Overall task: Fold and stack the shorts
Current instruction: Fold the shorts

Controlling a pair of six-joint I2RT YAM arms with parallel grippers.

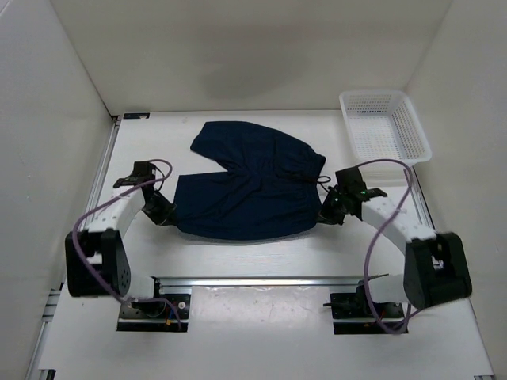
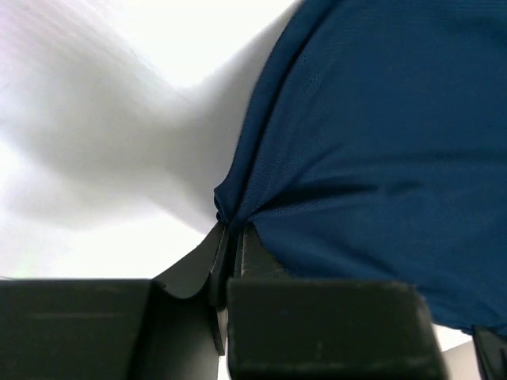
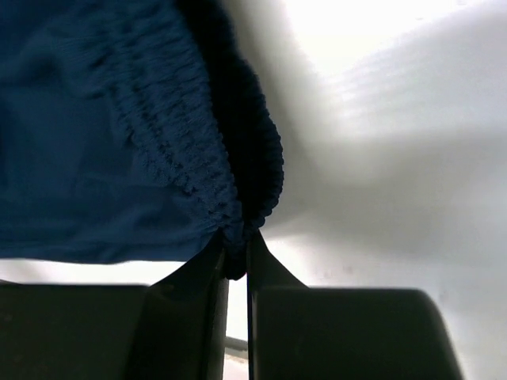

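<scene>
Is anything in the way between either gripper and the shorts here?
Nothing visible. The left gripper is shut on a leg-hem corner of the shorts, and the right gripper is shut on the elastic waistband edge, with fabric directly in both pinches.

White basket [image 1: 385,124] beyond right gripper [image 1: 325,212]

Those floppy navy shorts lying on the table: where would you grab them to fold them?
By the two near corners: the leg hem corner on the left and the elastic waistband corner on the right, each approached low from its outer side. The shorts lie flat and limp, so only thin edges offer a pinch, as the closed jaws show.
</scene>
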